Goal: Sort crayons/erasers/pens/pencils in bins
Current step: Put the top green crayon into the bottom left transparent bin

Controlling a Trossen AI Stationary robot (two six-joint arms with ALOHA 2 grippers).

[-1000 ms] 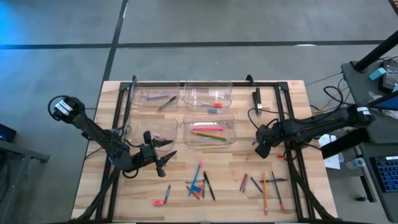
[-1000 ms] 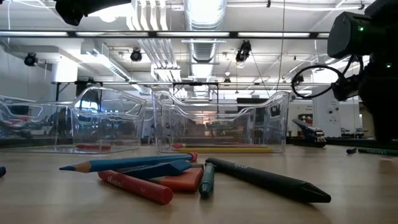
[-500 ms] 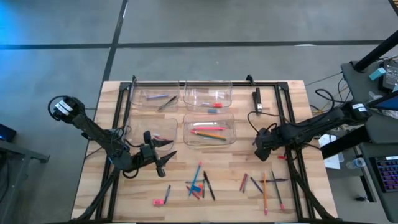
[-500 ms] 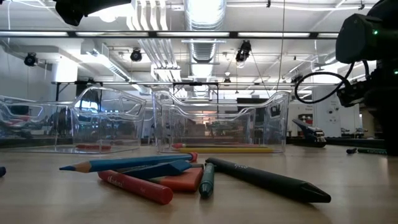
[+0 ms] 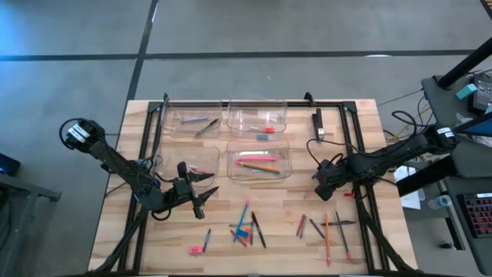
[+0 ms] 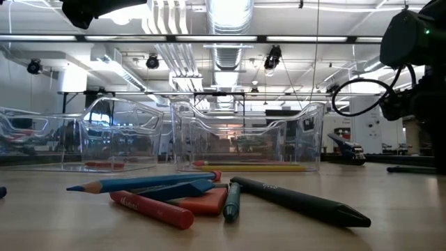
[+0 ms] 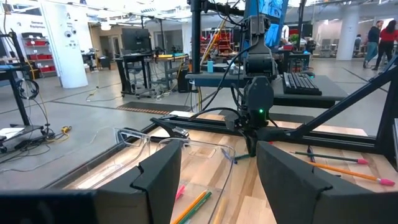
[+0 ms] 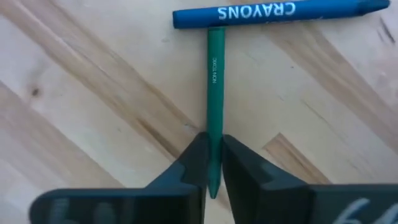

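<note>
My right gripper (image 8: 214, 163) (image 5: 324, 189) is down at the table's right side, shut on a thin green stick (image 8: 215, 81). The stick's far end touches a blue crayon (image 8: 280, 12) that lies crosswise on the wood. My left gripper (image 7: 217, 180) (image 5: 201, 198) hovers open near the front left bin (image 5: 192, 165), with nothing between its fingers. Four clear bins stand at the table's middle and far side. The front right one (image 5: 259, 163) holds pencils, and the far right one (image 5: 257, 121) holds erasers. Loose pencils, pens and crayons (image 5: 247, 228) lie near the front edge. My right gripper pinches the green stick between its two fingers, close to the stick's near end (image 8: 215, 142). The end itself shows in the gap behind the fingertips. The fingers come from above, pointing down. The rest of the stick runs out flat over the wood; I cannot tell if it is lifted.
A second cluster of pencils and pens (image 5: 327, 229) lies at the front right, and pink pieces (image 5: 200, 248) at the front left. A black frame (image 5: 346, 138) borders the table, with a black-and-silver bar (image 5: 317, 123) at the far right. The far left bin (image 5: 196, 123) holds dark pens.
My right gripper has shifted a little toward the table's near edge and has shut on the green stick. The left arm and the loose things have kept still.
</note>
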